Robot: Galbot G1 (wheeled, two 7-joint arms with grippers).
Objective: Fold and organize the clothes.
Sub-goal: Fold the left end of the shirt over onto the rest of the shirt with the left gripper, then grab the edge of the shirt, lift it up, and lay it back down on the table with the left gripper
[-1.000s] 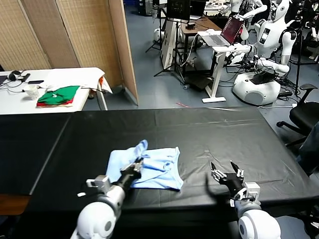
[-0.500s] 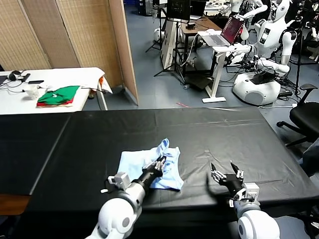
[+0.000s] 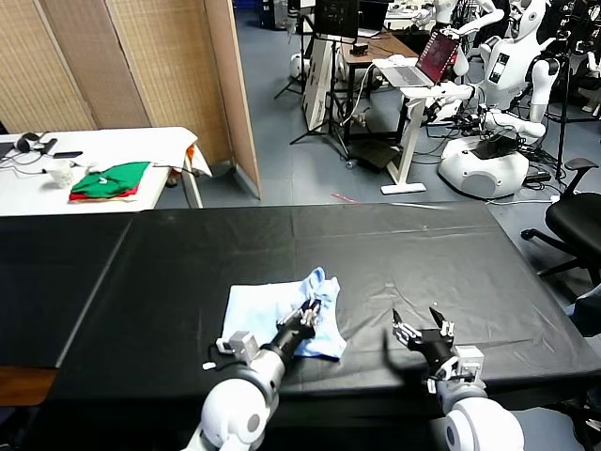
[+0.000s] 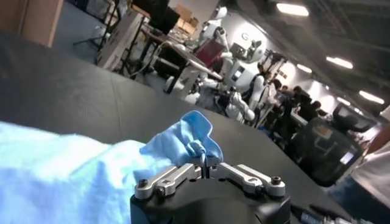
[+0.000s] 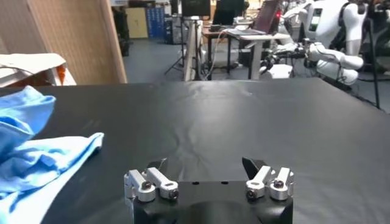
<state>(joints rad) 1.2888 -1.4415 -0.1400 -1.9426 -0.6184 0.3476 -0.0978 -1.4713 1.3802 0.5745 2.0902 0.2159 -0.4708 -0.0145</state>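
Even overhead room light fell from ceiling strips (image 4: 291, 8), the black table (image 3: 404, 244) showed soft sheen, and the wrist views' backgrounds blurred.

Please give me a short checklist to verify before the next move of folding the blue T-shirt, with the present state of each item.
1. T-shirt lies fully on the black table: ok.
2. Left gripper is over the shirt's right part: ok.
3. Left jaws have let go of the cloth: not yet.
4. Right gripper is open and holds nothing: ok.
5. Right gripper is apart from the shirt: ok.
6. Fold lies flat: not ok, a corner stands up.
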